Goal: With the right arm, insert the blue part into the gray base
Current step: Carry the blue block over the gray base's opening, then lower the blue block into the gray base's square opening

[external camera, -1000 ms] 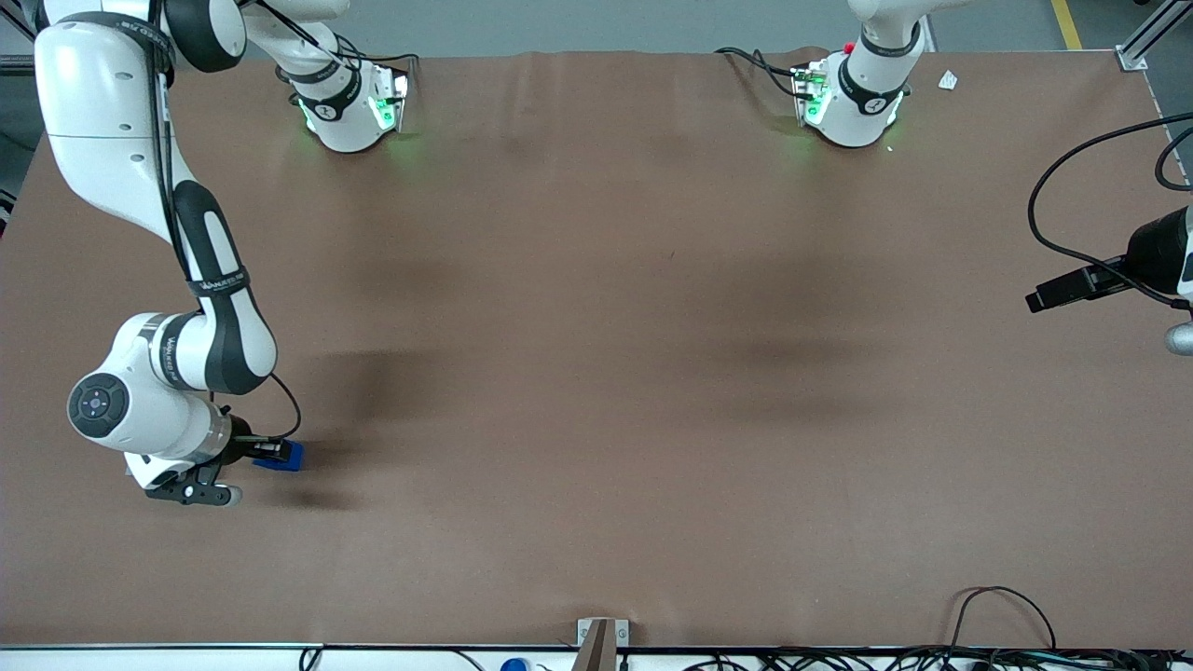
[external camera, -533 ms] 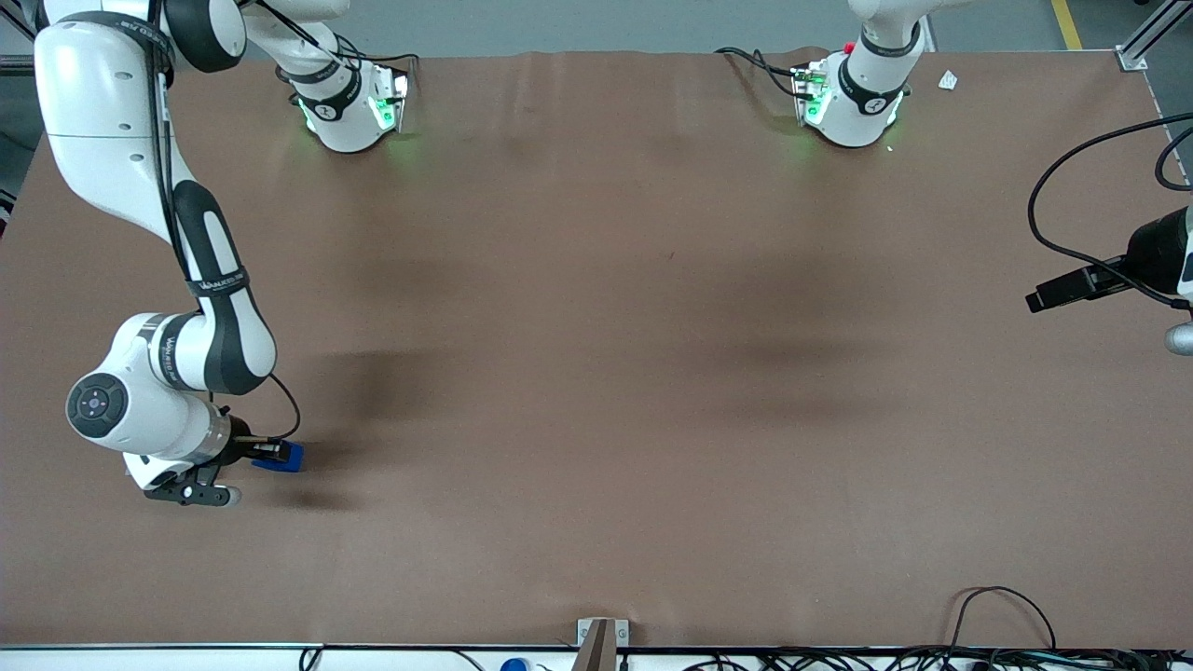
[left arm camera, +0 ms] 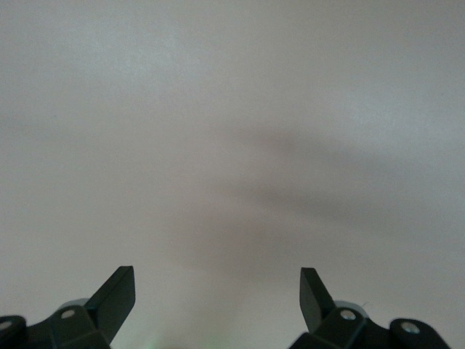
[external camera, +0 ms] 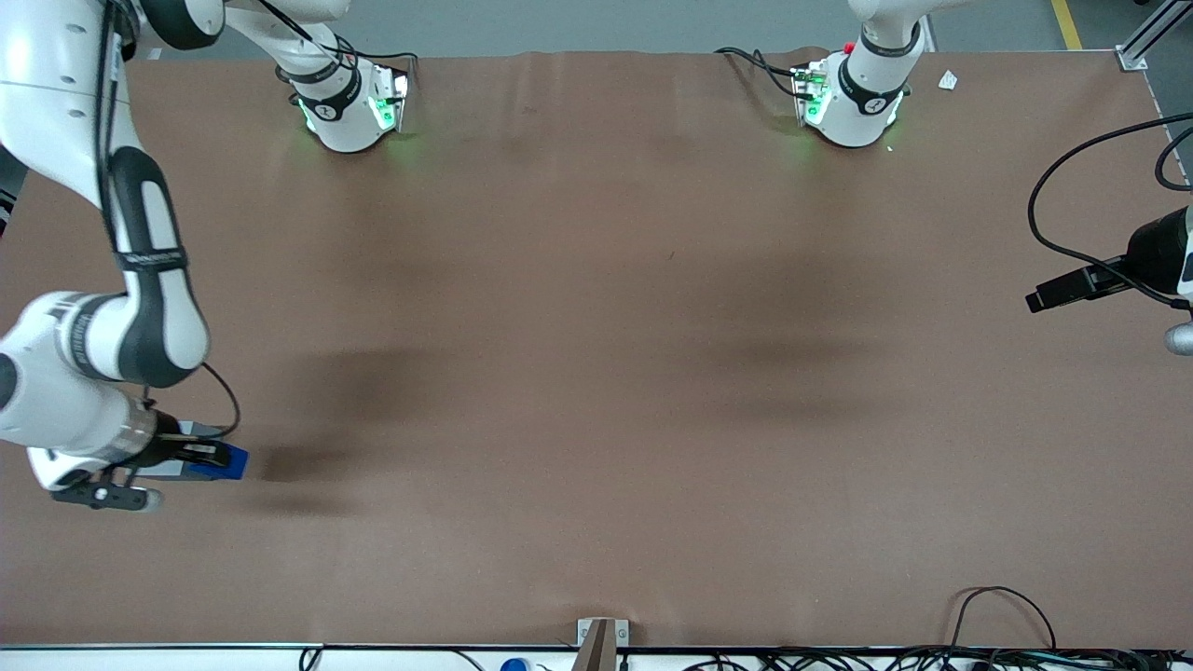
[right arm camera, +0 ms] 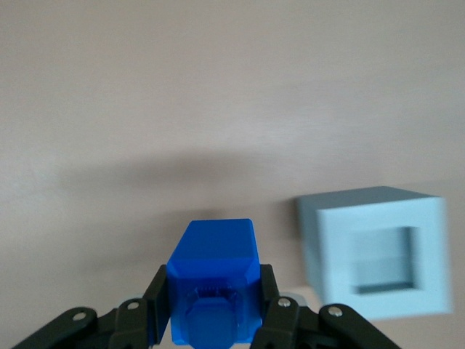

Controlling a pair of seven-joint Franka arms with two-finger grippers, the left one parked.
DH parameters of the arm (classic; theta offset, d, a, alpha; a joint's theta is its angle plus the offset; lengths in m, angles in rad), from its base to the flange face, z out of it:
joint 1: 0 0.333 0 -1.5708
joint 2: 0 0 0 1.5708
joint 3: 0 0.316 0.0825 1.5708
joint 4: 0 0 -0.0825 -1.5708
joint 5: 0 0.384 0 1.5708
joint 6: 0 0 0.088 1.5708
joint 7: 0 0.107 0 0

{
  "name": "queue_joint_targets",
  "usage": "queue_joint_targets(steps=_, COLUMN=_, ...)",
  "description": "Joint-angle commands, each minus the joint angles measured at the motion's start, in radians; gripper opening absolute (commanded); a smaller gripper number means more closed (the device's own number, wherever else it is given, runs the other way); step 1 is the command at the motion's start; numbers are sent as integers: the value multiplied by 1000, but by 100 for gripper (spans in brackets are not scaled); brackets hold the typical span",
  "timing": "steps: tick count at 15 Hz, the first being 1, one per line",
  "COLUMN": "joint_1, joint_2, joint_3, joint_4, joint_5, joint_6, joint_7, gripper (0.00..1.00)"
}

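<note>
My right arm's gripper (external camera: 212, 458) is shut on the blue part (external camera: 230, 461) and holds it well above the table, near the working arm's end. In the right wrist view the blue part (right arm camera: 214, 280) sits clamped between the two black fingers (right arm camera: 154, 298), its round stub facing the camera. The gray base (right arm camera: 381, 251), a light gray cube with a square recess, stands on the table beside the held part and apart from it. In the front view only a pale sliver of the gray base (external camera: 196, 430) shows, under the gripper and wrist.
The brown table mat (external camera: 596, 373) stretches toward the parked arm's end. Both arm bases (external camera: 349, 107) stand at the table edge farthest from the front camera. Cables (external camera: 1002, 615) and a metal bracket (external camera: 601, 638) lie along the nearest edge.
The right arm has swung toward its own end of the table, carrying the blue part with it. A sliver of the gray base now shows under the gripper.
</note>
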State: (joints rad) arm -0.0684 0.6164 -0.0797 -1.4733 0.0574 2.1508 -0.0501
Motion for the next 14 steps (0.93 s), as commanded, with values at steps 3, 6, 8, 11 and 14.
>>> queue_joint_targets(steps=3, joint_1=-108, joint_2=-20, joint_3=12, joint_4=2, joint_5=9, joint_6=-28, joint_7=-184, gripper=1)
queue_joint_targets(steps=6, joint_1=-136, joint_2=-1, joint_3=12, joint_4=2, joint_5=9, joint_6=-23, joint_7=-256, gripper=0)
queue_joint_targets(steps=8, joint_1=-143, joint_2=9, joint_3=14, joint_4=2, joint_5=9, joint_6=-22, joint_7=-267, gripper=0)
queue_joint_targets(steps=11, joint_1=-165, joint_2=29, joint_3=15, joint_4=2, joint_5=15, joint_6=-3, joint_7=-269, gripper=0)
queue_joint_targets(steps=14, joint_1=-168, joint_2=35, joint_3=15, joint_4=2, joint_5=45, joint_6=8, joint_7=-263, gripper=0)
